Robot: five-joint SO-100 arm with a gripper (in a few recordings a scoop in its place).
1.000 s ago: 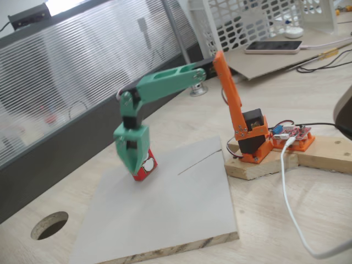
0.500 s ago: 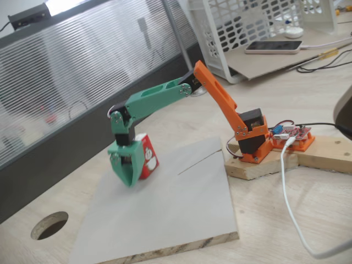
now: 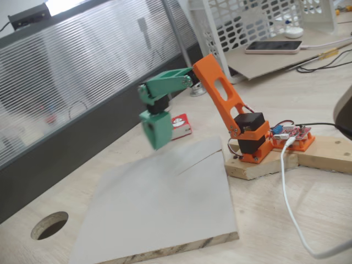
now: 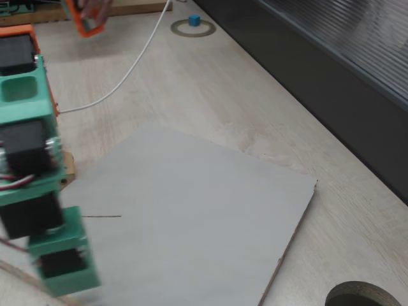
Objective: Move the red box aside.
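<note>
Green claw (image 3: pixel 157 131) hangs raised, pointing down, arm folded.

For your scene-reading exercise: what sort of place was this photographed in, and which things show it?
Probably an office desk used as a hobby robotics bench: a frosted partition, a smartphone by a white basket, and a red circuit board wired beside the arm's base.

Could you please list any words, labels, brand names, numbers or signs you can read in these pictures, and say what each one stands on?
No text can be read in either fixed view.
The red box, lying on the table behind the grey board: a white cartoon figure shows on its face, but any print is too small and blurred to read.
The red circuit board by the arm's base: markings too small to read.
</note>
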